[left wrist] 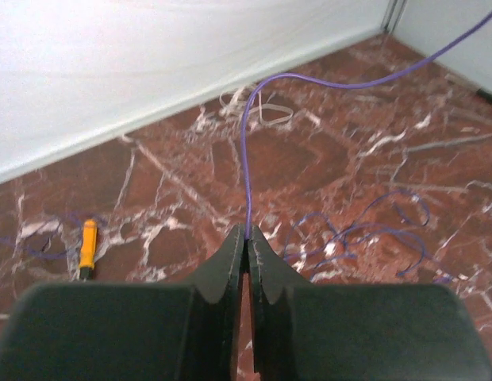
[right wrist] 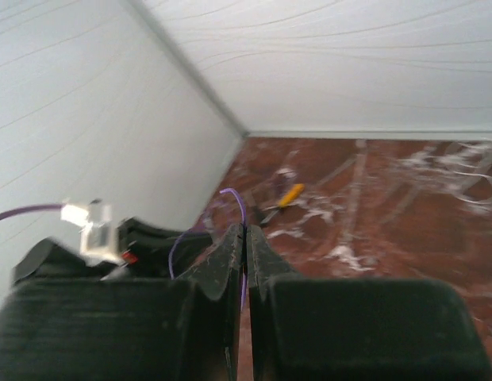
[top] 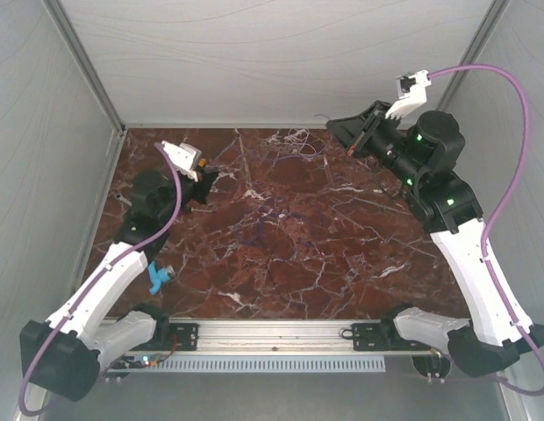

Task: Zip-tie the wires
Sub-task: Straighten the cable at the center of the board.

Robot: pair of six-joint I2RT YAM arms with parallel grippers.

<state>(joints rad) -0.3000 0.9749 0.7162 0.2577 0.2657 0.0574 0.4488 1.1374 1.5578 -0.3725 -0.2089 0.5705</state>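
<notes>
On the left half of the table (top: 281,263), the left claw (left wrist: 247,234) is held well above the marble with its fingers pressed together, pinching a thin purple wire (left wrist: 247,159). An orange-handled screwdriver (left wrist: 87,244) lies on the table to that claw's left, well apart from it. From the pinched fingertips the purple wire rises, bends over and runs off to the right, clear of the table. Ahead of the claw, close to the back wall, a small bundle of whitish wires (left wrist: 266,107) lies in loose loops with nothing touching it. To the right of the fingers, loose purple strands (left wrist: 365,238) curl flat on the marble. Farther right, near the back right corner, the right claw (right wrist: 244,232) is raised above the table. Its fingers are likewise closed to a slit, with the purple wire coming out from between them and curling up to the left.
</notes>
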